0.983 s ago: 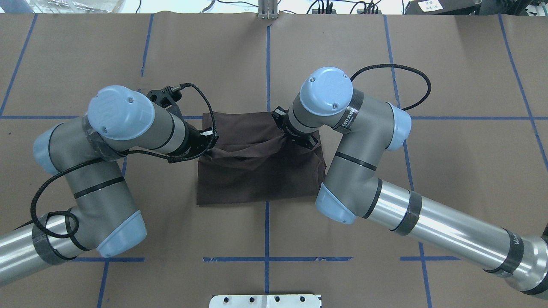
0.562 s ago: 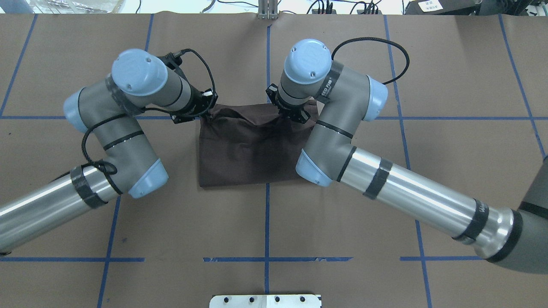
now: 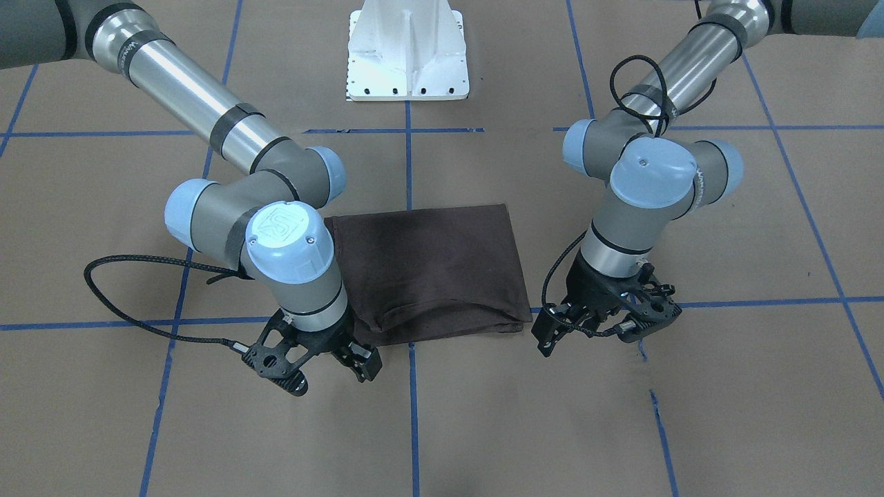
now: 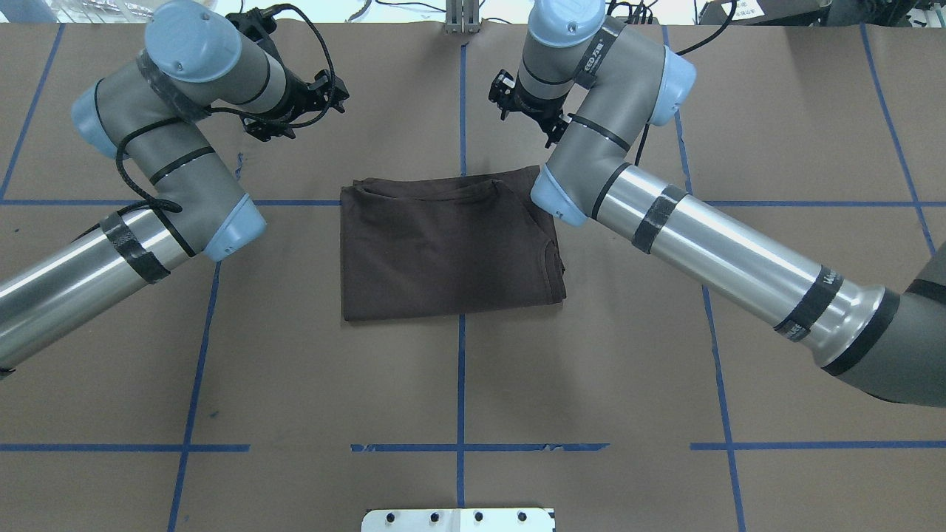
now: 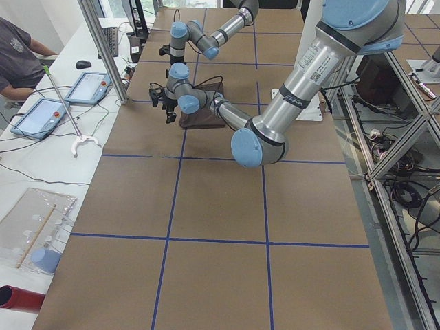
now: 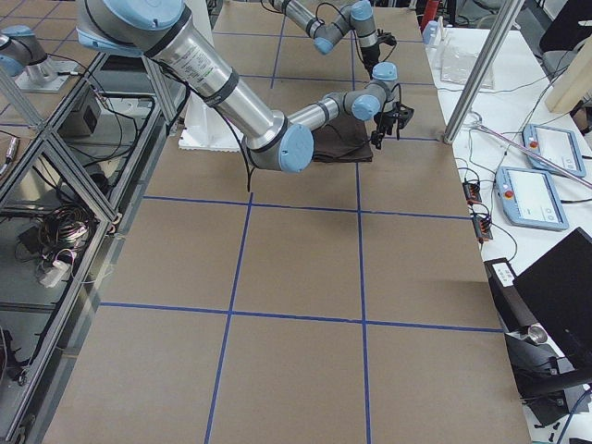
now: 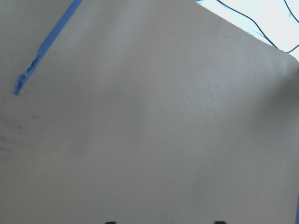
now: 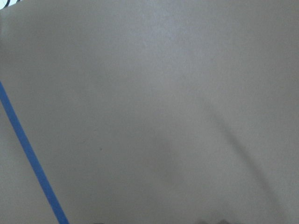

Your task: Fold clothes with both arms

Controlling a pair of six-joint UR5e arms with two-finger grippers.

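**Front-facing view.** The dark brown-grey short-sleeved cotton T-shirt (image 3: 428, 266) lies folded into a flat rectangle on the brown paper-covered table (image 3: 690, 414), which is marked with blue tape lines. The shirt sits about midway between the robot-side edge and the operators' edge. The left arm's black two-finger gripper (image 3: 561, 330) hangs just off one operators'-side corner of the shirt. The right arm's black two-finger gripper (image 3: 356, 360) hangs just off the other. I see no cloth in either.

**Overhead view.** The T-shirt (image 4: 443, 251) straddles the centre tape line, with folded edges at the side toward the robot's right. The left gripper (image 4: 329, 92) and right gripper (image 4: 510, 100) both stand beyond it toward the operators' edge, clear of the fabric.

**Side views.** Both grippers are raised above the table past the shirt. They are too small here to judge the jaws.

**Wrist views.** Each shows only bare paper and tape, no cloth. In the left wrist view two dark fingertips (image 7: 218, 222) sit far apart at the bottom edge. I read both grippers as spread wide and empty.

**Handling.** I judge the shirt light, limp and not fragile. The stacked layers are likely to slide or sag if lifted by one point. For any further fold I would pinch two corners of one short edge, catching every layer.
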